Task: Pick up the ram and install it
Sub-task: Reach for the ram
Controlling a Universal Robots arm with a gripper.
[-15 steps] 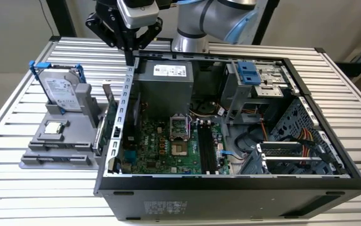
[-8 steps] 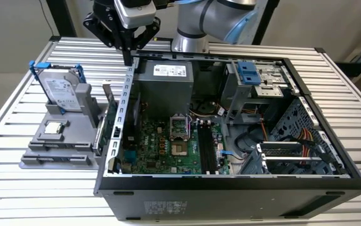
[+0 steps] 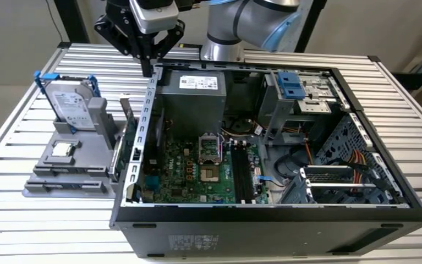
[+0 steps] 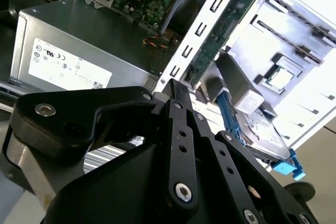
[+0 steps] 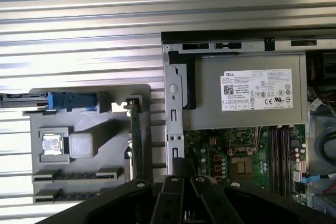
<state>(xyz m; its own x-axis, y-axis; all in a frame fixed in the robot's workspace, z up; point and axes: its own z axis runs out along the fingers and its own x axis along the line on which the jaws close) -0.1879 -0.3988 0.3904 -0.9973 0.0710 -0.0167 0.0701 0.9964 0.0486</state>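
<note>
Up top, gripper (image 3: 149, 69): jaws pinched together, nothing held.
Ram (image 5: 136, 140): on edge in grey holder (image 3: 49, 187), seven o'clock from gripper in the exterior view, in the long slots at the holder's near end.
Handling: light, stiff, fragile, I reckon; take the long top edge, off the chips.

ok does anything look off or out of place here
Nothing stands out. The ram stands on edge in the grey holder beside the open case, the hard drive sits upright in its slot, the CPU chip lies flat, and the claw hangs shut and empty over the case's corner.
</note>
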